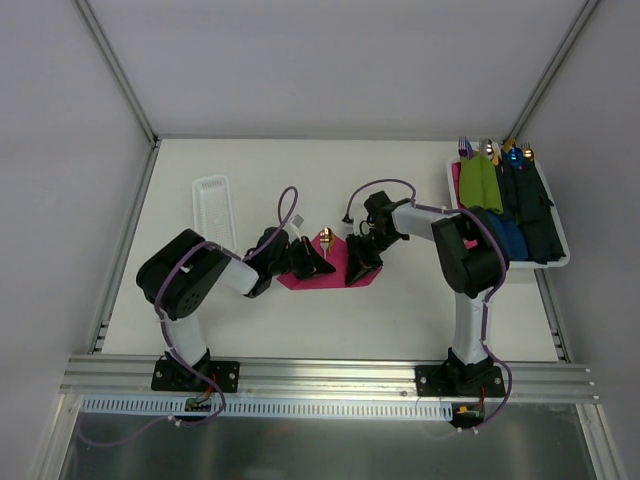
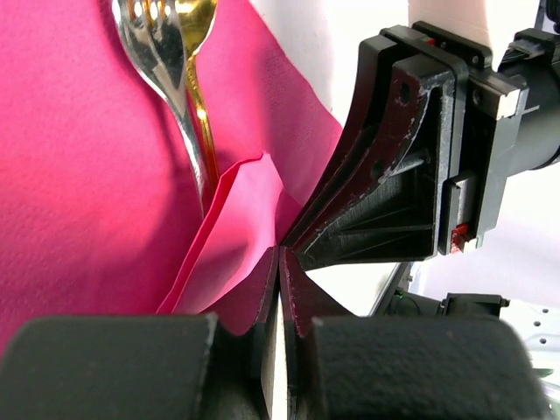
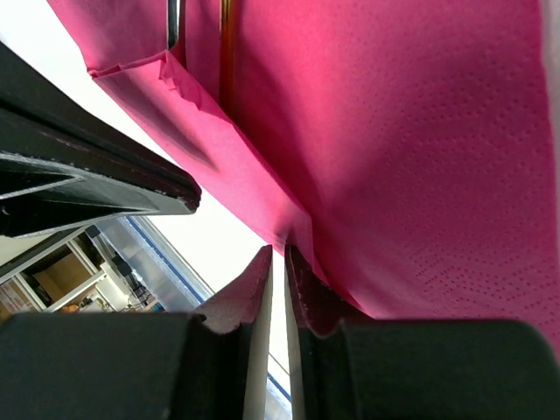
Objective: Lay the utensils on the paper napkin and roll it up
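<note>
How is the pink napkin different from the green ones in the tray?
The pink napkin lies mostly flat on the table; the green napkins are rolled up in the tray. The left gripper and right gripper pinch the pink one; neither touches the green ones. Both come with cutlery.

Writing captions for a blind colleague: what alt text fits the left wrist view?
The left end effector pinches a folded edge of the paper napkin, with the utensils lying on it. The right end effector sits at the same fold.

utensils cropped at top edge, handles hidden under napkin fold
</note>
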You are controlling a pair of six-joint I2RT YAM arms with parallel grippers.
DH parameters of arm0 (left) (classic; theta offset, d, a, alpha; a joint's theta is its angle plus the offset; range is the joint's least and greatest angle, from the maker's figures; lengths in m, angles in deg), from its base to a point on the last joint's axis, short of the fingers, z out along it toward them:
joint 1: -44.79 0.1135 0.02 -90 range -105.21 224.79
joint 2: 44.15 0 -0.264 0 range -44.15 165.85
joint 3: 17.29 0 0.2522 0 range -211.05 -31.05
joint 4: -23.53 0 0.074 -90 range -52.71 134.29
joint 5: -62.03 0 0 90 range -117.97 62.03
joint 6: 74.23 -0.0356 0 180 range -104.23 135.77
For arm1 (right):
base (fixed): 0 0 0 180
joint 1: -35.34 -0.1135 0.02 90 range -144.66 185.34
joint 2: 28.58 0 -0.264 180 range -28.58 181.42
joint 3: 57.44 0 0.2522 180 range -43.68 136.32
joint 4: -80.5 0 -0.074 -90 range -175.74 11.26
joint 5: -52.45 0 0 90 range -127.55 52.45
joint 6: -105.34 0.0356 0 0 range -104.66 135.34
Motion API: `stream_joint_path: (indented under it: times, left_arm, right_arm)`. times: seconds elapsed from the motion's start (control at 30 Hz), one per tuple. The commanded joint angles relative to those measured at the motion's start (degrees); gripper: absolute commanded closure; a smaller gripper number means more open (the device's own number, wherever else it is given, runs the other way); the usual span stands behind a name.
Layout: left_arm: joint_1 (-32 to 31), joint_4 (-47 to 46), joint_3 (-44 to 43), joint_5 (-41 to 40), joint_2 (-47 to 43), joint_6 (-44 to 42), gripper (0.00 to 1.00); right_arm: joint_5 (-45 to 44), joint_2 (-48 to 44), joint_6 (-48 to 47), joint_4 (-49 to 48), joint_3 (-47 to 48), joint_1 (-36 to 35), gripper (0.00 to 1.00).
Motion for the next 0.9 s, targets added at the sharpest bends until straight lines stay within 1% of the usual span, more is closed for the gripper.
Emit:
stream_joint_path:
  times: [0.0, 0.2, 0.37, 0.6, 0.7, 0.87]
  left_arm:
    - [0.13, -6.42, 0.45, 1.76, 1.50, 0.16, 1.00]
    - [1.09, -11.60, 1.07, 2.90, 5.45, 1.21, 1.00]
    - [3.38, -21.52, 4.05, 4.83, 10.02, 4.38, 1.00]
    - [3.47, -24.00, 4.32, 5.01, 12.57, 4.82, 1.00]
    - [3.56, -24.09, 4.14, 4.93, 13.45, 5.08, 1.00]
    - [3.47, -22.08, 4.06, 4.23, 13.98, 5.00, 1.00]
  right_arm:
    - [-4.10, 1.46, -2.32, 1.40, 1.11, -0.22, 0.86]
    - [-4.19, 1.55, -2.50, 1.49, 1.20, -0.22, 0.86]
    - [-4.71, 1.72, -2.67, 1.66, 1.20, -0.31, 0.87]
    - [-4.98, 1.11, -3.11, 1.92, 1.38, -0.22, 0.85]
    - [-4.28, -0.29, -3.20, 1.92, 1.64, -0.22, 0.83]
    - [-4.01, -4.33, -3.90, 4.29, 4.01, -0.04, 0.70]
